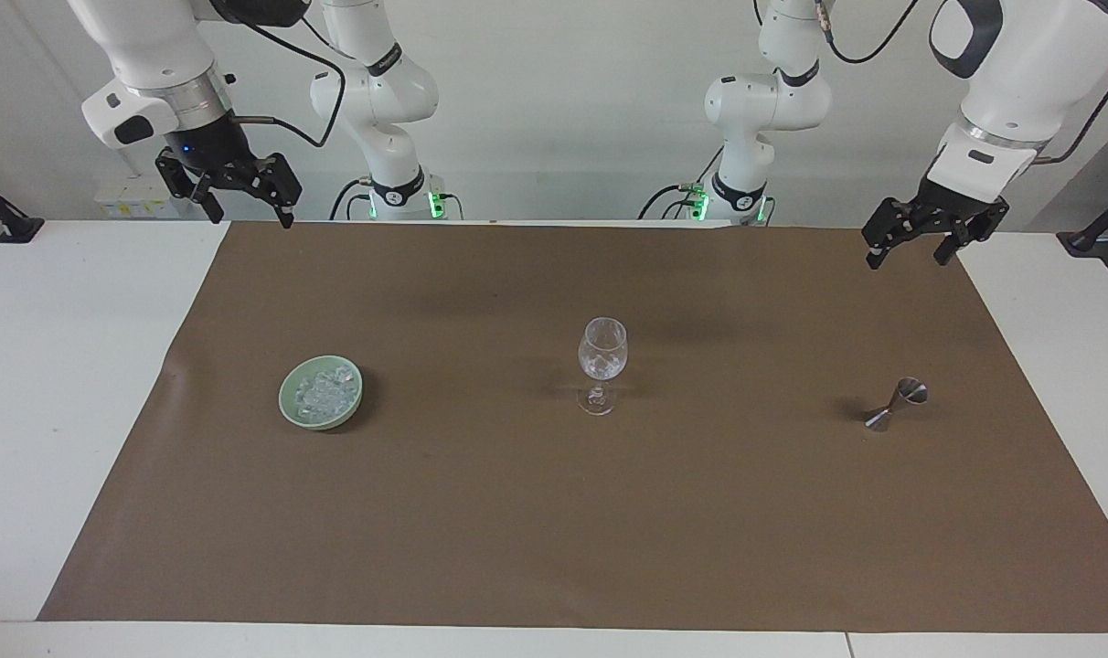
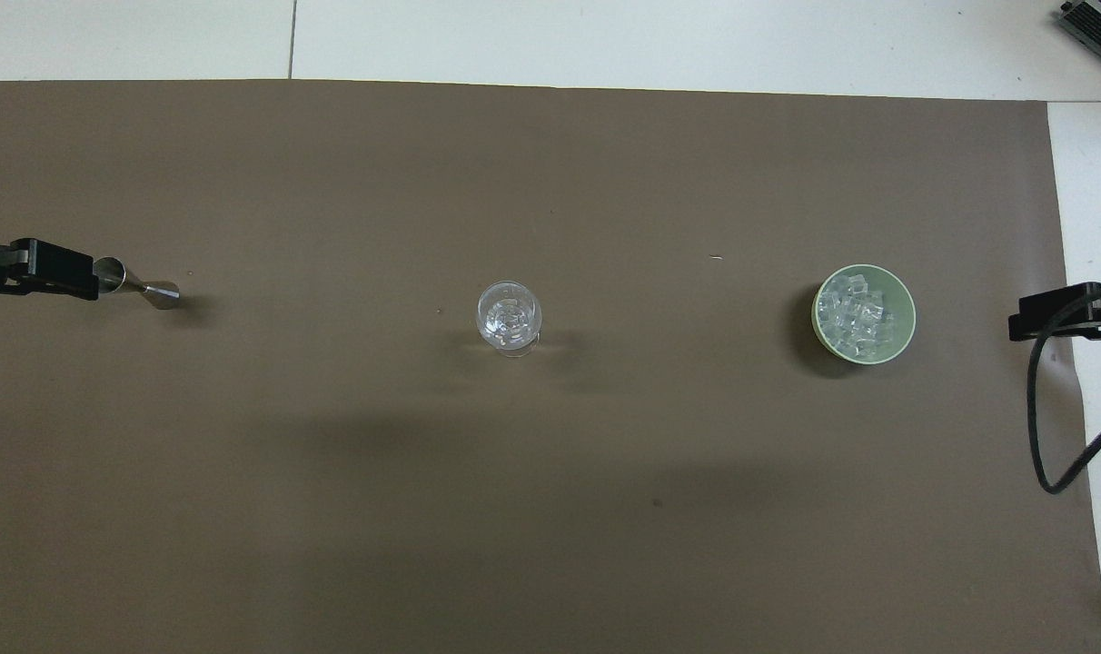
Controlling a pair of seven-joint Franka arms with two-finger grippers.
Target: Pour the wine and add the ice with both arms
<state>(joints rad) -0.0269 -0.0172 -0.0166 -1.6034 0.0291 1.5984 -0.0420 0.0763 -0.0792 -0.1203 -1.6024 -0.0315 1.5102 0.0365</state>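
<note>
Both tools hang high over the brown paper mat (image 1: 554, 512) with fingers spread and nothing in them: the right gripper (image 1: 240, 190) at its own end of the mat, the left gripper (image 1: 924, 230) at the other end. Out from the right gripper, the pale green bowl (image 1: 322, 392) holds the clear ice chunks (image 1: 325, 391). Between the two, the clear stemmed wine glass (image 1: 601, 364) stands upright, seemingly with ice inside; no wine colour is visible. Out from the left gripper, the small steel double-cone jigger (image 1: 896, 403) stands upright. The task looks largely done.
</note>
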